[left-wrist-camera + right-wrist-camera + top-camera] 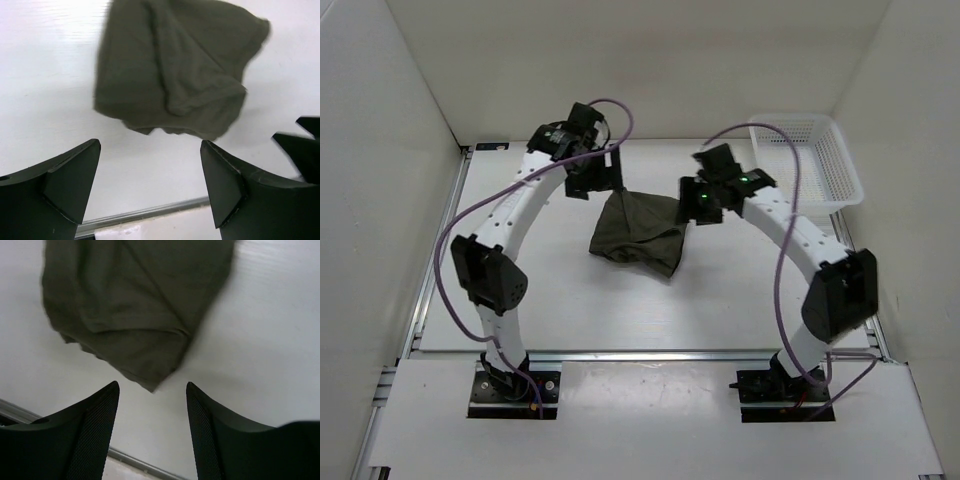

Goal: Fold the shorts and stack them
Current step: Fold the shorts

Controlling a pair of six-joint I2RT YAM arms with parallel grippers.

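Note:
The dark olive-green shorts lie folded in a rumpled bundle on the white table, between the two grippers. They also show in the left wrist view and in the right wrist view. My left gripper is open and empty, above the table at the shorts' far left corner; in its wrist view the fabric lies beyond the fingertips. My right gripper is open and empty at the shorts' far right corner; in its wrist view a fabric corner lies just beyond the fingertips.
A white mesh plastic basket stands at the far right against the wall. White walls enclose the table on the left, back and right. A metal rail runs along the table's near edge.

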